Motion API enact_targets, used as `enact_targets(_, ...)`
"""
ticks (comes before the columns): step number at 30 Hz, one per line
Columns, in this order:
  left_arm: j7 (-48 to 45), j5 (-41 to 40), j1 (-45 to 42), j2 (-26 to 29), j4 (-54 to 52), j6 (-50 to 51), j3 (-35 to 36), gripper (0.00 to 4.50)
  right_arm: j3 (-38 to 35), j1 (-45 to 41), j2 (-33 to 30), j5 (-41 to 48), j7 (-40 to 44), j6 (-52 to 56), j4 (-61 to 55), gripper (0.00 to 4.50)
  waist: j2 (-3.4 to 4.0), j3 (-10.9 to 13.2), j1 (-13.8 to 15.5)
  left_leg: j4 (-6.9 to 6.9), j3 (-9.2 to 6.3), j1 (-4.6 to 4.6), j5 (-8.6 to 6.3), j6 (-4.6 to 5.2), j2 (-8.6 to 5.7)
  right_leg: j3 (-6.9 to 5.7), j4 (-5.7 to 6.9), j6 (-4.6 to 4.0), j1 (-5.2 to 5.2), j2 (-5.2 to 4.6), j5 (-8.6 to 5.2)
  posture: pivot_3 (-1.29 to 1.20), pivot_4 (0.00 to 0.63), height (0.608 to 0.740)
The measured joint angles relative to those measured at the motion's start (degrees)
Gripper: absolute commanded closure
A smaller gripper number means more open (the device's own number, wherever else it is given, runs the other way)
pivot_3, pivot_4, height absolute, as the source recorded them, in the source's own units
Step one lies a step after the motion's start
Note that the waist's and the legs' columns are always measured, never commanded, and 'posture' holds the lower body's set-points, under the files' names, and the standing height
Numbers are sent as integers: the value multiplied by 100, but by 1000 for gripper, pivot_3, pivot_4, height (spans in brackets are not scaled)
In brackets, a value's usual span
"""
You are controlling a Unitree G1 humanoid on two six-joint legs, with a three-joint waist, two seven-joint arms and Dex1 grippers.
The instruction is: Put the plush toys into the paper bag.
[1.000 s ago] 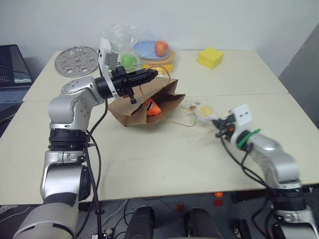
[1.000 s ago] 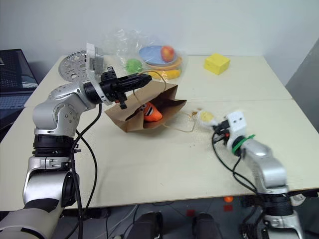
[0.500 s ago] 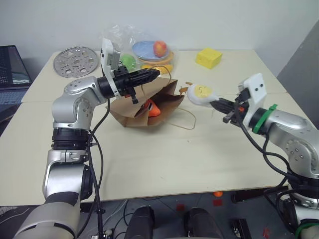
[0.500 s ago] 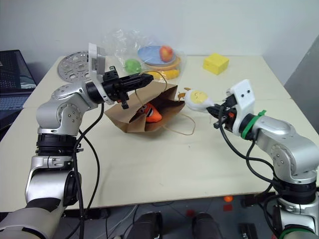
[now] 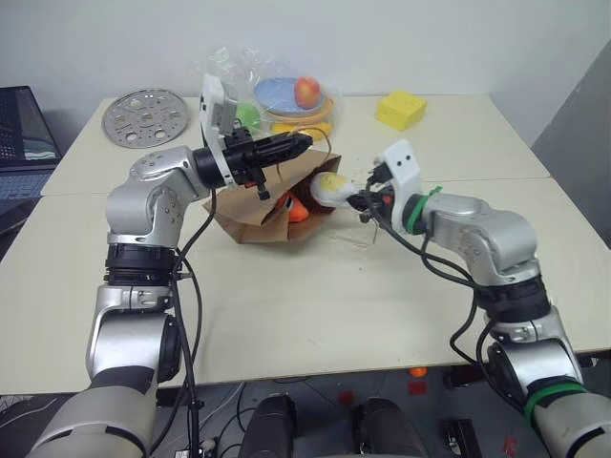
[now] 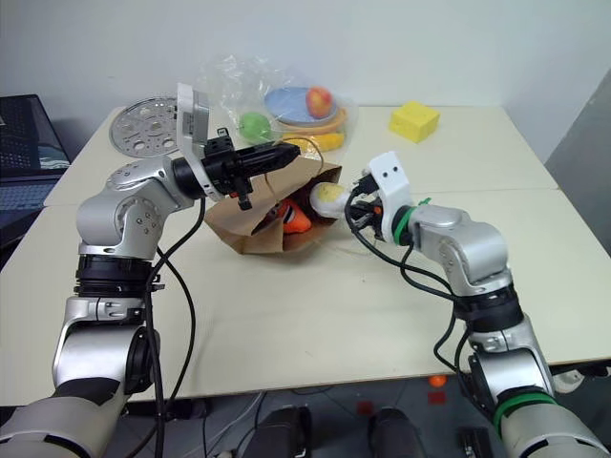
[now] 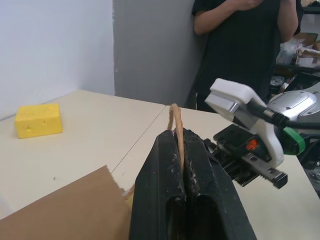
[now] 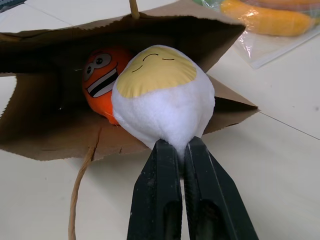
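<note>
- Beige table (image 5: 286,315), pale wall behind.
- Right gripper (image 8: 181,150) clamped on egg plush (image 8: 162,95), held right at mouth of paper bag (image 5: 250,218).
- Bag lies on its side; carrot plush (image 8: 99,82) already inside.
- Left gripper (image 7: 178,150) pinched shut on bag handle (image 7: 176,125), lifting the mouth open.
- Far: fruit in clear plastic (image 5: 277,95), yellow block (image 5: 401,110).
- Step: inserting second toy. Next, likely: push deeper, then release.

A yellow block (image 5: 402,110) sits at one o'clock on the table (image 5: 286,315). At twelve lies a clear bag of fruit (image 5: 277,95), a perforated metal disc (image 5: 145,116) at eleven. A laptop (image 5: 24,129) stands at ten.
</note>
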Motion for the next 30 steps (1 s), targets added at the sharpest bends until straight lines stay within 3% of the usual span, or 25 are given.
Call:
enact_targets(11,-98,-111,29,-62,-282,172,-18,4500,131,-1051,1166,-699,171,-1601,2619,4485,1,0,-15,-2,1,0,0,-1,1,1,9,0,-5,0,0,0,150,740)
enact_targets(16,-107,-124,35,-62,-329,268,-18,4500,127,-1178,1383,-986,224,-2299,3542,4485,1,1,-7,-1,1,0,1,-1,0,0,11,0,-5,-1,0,0,150,740)
enact_targets(19,-129,-127,35,-62,-336,286,-18,4500,108,-1179,1427,-1151,206,-2675,3970,3735,2,1,-9,0,3,0,1,-1,0,2,12,-1,-6,-3,0,0,150,740)
enact_targets(22,-147,-126,35,-63,-337,288,-19,4500,43,-1163,1419,-1191,229,-2798,4025,2644,2,1,-15,-1,2,0,1,-2,2,1,15,-1,-8,-2,0,0,150,740)
enact_targets(28,-67,-97,32,-89,-330,263,-22,4500,-73,-857,1194,-1187,354,-2581,3125,361,2,1,-12,-1,2,0,1,-2,3,2,18,-1,-9,-3,0,0,150,740)
enact_targets(30,-61,-98,27,-107,-329,261,-32,4500,-99,-620,1051,-1143,372,-2285,2506,26,2,1,-3,1,1,0,1,-2,2,1,21,-1,-9,-4,0,0,150,740)
